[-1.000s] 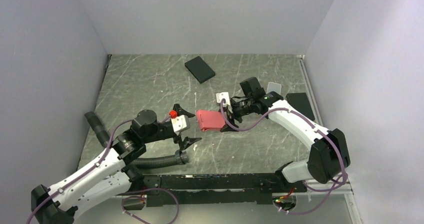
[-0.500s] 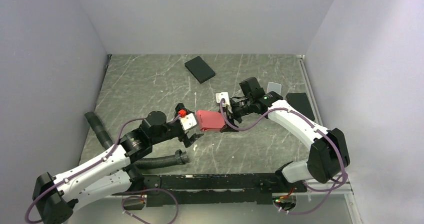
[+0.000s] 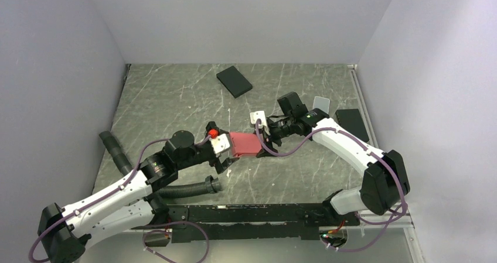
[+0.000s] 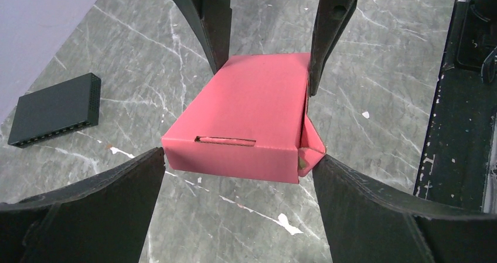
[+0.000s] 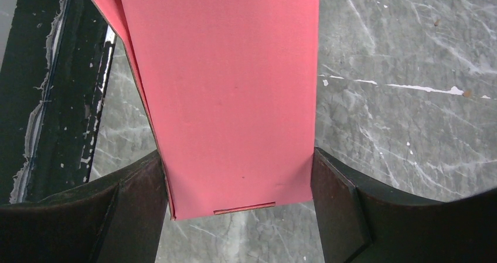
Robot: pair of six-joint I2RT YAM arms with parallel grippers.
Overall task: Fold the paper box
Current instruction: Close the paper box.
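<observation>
Two grippers meet the paper box (image 3: 243, 144): the right gripper (image 5: 237, 157) grasps its sides, the left gripper (image 4: 239, 157) stands released, jaws wide; closing slowly should tuck the loose corner flap (image 4: 310, 147)

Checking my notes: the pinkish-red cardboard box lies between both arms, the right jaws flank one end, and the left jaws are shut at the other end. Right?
No: the left jaws stand wide open at the other end of the pinkish-red cardboard box, as the left wrist view shows. The rest holds.

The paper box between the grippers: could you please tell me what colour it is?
The paper box is plain pinkish-red, unprinted; clearest in the left wrist view.
</observation>
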